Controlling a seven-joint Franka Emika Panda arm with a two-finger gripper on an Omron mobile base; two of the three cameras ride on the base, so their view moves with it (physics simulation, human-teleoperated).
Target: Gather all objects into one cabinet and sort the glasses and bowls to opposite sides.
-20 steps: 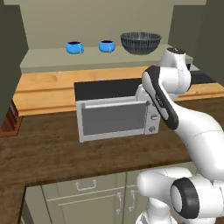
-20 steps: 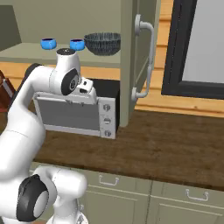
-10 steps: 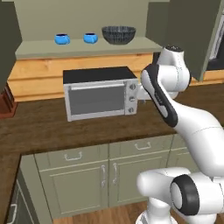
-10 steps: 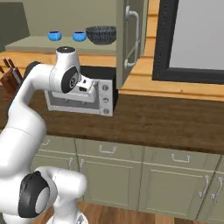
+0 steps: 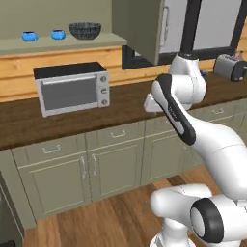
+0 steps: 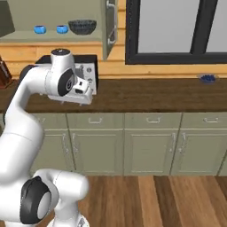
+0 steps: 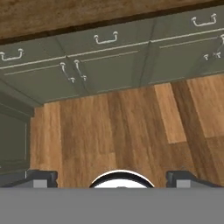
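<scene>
Upper left, two bright-blue cups (image 5: 30, 36) (image 5: 58, 34) and the dark ribbed bowl (image 5: 85, 30) sit on the olive-grey cabinet's shelf (image 5: 58, 45). The two-finger gripper (image 7: 112, 177) hangs spread and empty, aimed floorward — likely between fetches; next, find the remaining objects.

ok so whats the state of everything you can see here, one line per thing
gripper: open, holding nothing
cabinet door: swung open
two blue cups: upright on the cabinet shelf, side by side
dark ribbed bowl: upright on the same shelf, right of the cups
microwave: door shut, on the counter
lower cabinet doors: shut
toaster: on the counter, far right
</scene>
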